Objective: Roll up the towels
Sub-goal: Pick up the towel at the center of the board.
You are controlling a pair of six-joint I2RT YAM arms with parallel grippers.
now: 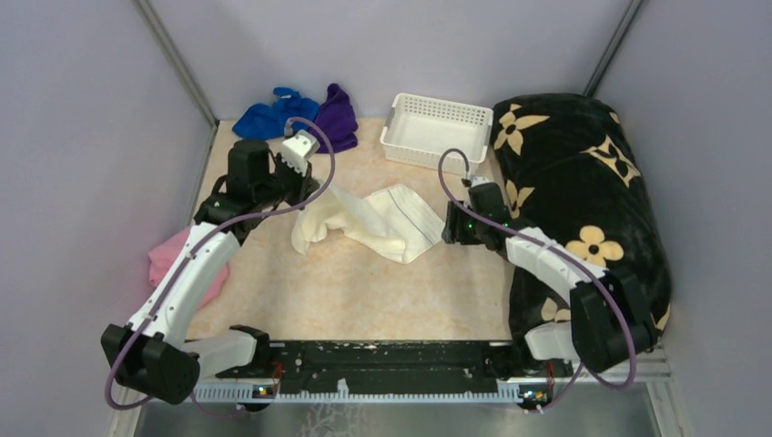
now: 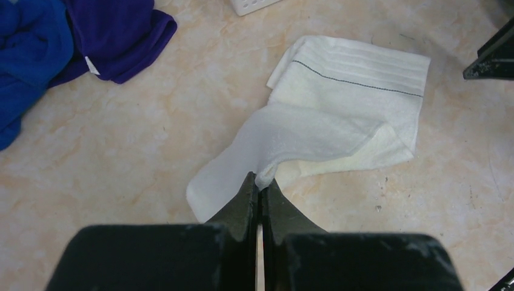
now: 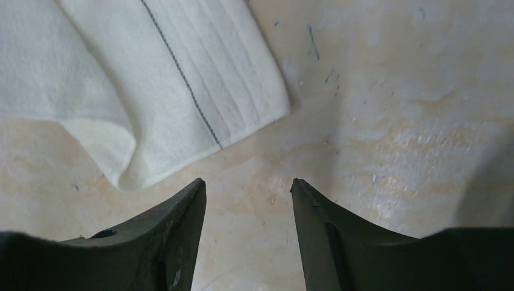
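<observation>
My left arm arches in from the bench's left side, its fingers (image 2: 259, 185) pinched tight on a raised fold of the cream-white towel (image 1: 378, 218), which lies crumpled near the middle of the bench (image 1: 364, 291). My right arm reaches in low from 4 o'clock, its fingers (image 3: 248, 191) spread apart and empty, hovering over bare bench just beside the towel's hemmed end.

The towel is soft, nubbly terry with a flat ribbed band and one thin dark stitched line across it; one corner is folded under, and the lifted part hangs in a thin, smooth sheet. The bench is glossy, marbled beige, with small scuffs and specks.

At 11 o'clock the bright blue towel (image 1: 264, 116) and dark purple towel (image 1: 337, 116) sit bunched together, touching. A white slotted plastic basket (image 1: 437, 130) stands at 12 o'clock. A black plush blanket with beige flowers (image 1: 583, 182) is heaped along 3 o'clock, and a pink cloth (image 1: 168, 259) lies at 9 o'clock.
</observation>
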